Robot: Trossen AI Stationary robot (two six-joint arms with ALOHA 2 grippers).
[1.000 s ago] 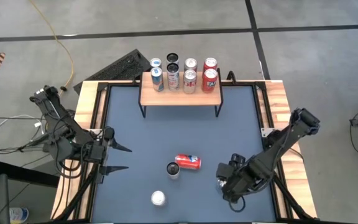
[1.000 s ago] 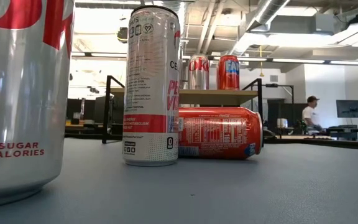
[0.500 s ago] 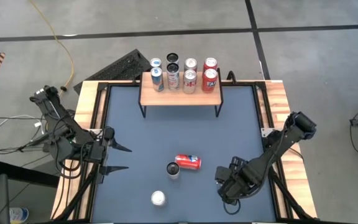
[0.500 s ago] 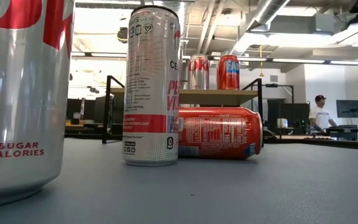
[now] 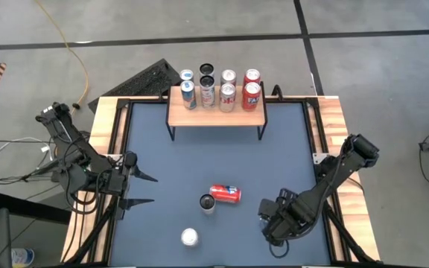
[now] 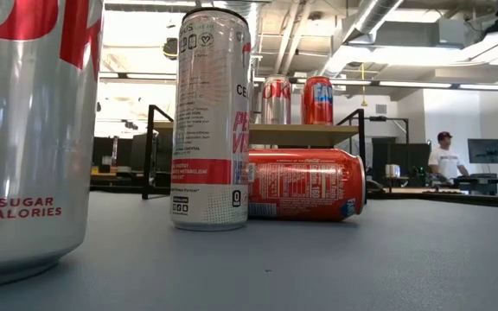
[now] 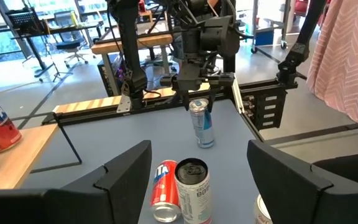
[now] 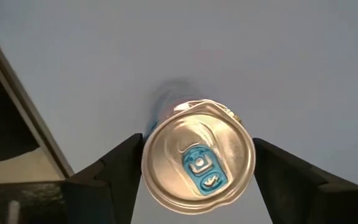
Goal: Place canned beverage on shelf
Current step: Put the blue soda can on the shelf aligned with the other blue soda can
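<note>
A slim silver-and-blue can (image 7: 202, 127) stands upright on the dark mat at the near right. My right gripper (image 8: 197, 186) points straight down over it, open, one finger on each side of the can's top (image 8: 197, 155). In the high view the gripper (image 5: 274, 216) hides this can. The shelf (image 5: 216, 117) stands at the far edge, bearing several upright cans. My left gripper (image 5: 136, 187) waits open and level at the table's left side, holding nothing. My right gripper comes at the silver-and-blue can from above, its fingers (image 8: 120, 171) close beside the can's top rim (image 8: 151, 146) on two opposite sides. I cannot tell whether they touch it. The can stands upright on the mat.
A red can (image 5: 226, 193) lies on its side mid-table, against a tall slim upright can (image 5: 207, 203). A silver can (image 5: 190, 237) stands near the front edge. Bare mat lies between these and the shelf. A person (image 6: 444, 157) is in the room beyond.
My right gripper has sunk a little toward the can beneath it. The cans have stayed where they were.
</note>
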